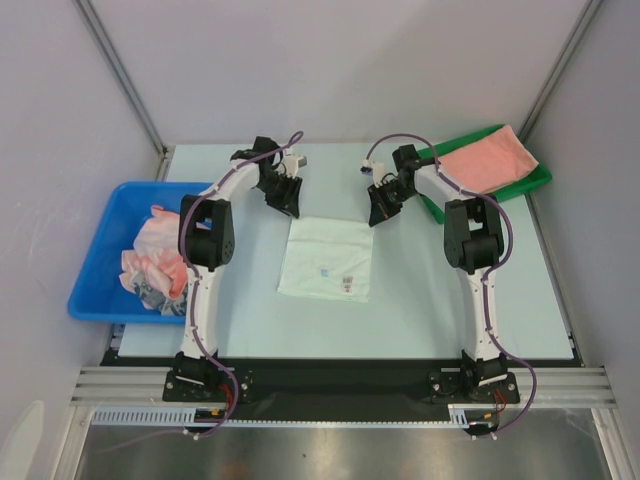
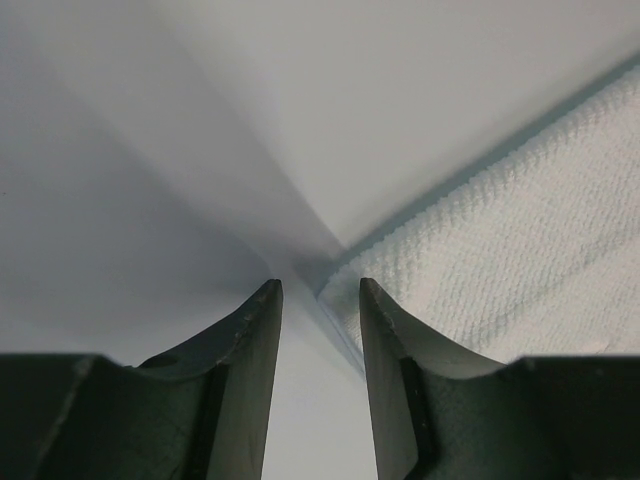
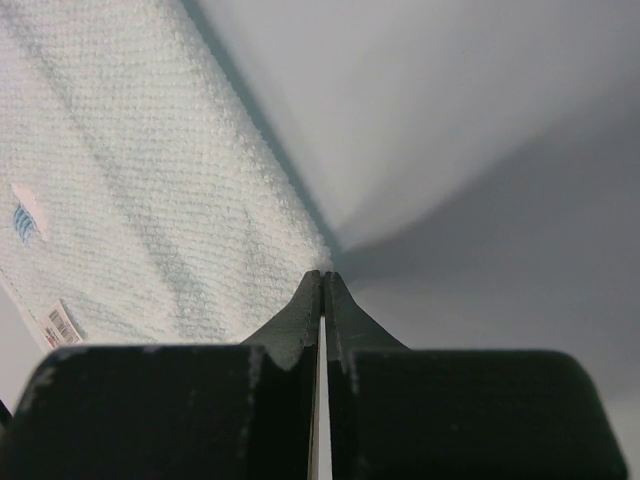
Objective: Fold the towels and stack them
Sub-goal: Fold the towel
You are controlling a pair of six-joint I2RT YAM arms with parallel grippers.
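Mint-white towel (image 1: 326, 258) lies flat on table (image 1: 450, 300).

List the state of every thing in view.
White towel, spread flat.
Pink towel, folded, in the green tray.
Bin towels, crumpled in the blue bin.
Left end effector, open, beside a far corner of the white towel.
Right end effector, shut, at the other far corner.

Blue bin (image 1: 100, 245): stands at the left side of the table, close to the grey wall.
Green tray (image 1: 541, 177): at the far right corner, turned at an angle.
Table (image 1: 430, 310): pale blue, flat top.
Walls (image 1: 330, 70): plain grey panels.
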